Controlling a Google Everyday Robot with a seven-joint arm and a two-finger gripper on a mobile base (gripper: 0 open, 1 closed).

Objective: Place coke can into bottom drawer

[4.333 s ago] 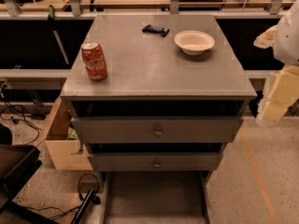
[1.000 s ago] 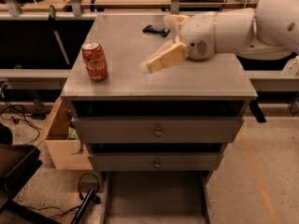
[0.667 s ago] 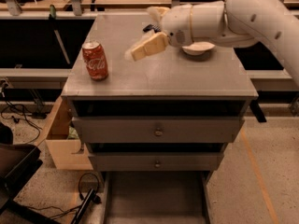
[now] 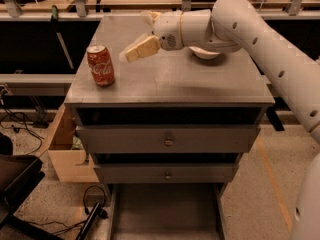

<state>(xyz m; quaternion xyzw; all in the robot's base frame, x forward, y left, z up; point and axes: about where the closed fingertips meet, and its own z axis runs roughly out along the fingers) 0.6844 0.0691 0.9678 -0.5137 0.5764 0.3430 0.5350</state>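
The red coke can (image 4: 101, 65) stands upright near the front left corner of the grey cabinet top (image 4: 170, 81). My gripper (image 4: 134, 36) hovers above the cabinet top just right of the can, apart from it, pointing left towards it. Its tan fingers (image 4: 142, 49) are spread and hold nothing. The bottom drawer (image 4: 165, 211) is pulled out at the foot of the cabinet, and its flat grey floor is bare. The two upper drawers (image 4: 167, 139) with round knobs are closed.
A white bowl (image 4: 207, 54) sits at the back right of the top, mostly hidden behind my arm (image 4: 260, 39). A wooden box (image 4: 62, 151) stands left of the cabinet. A black chair (image 4: 15, 184) and cables lie at lower left.
My arm has swung from the right side across the cabinet top to the left, bringing the gripper close beside the can. The can has not moved.
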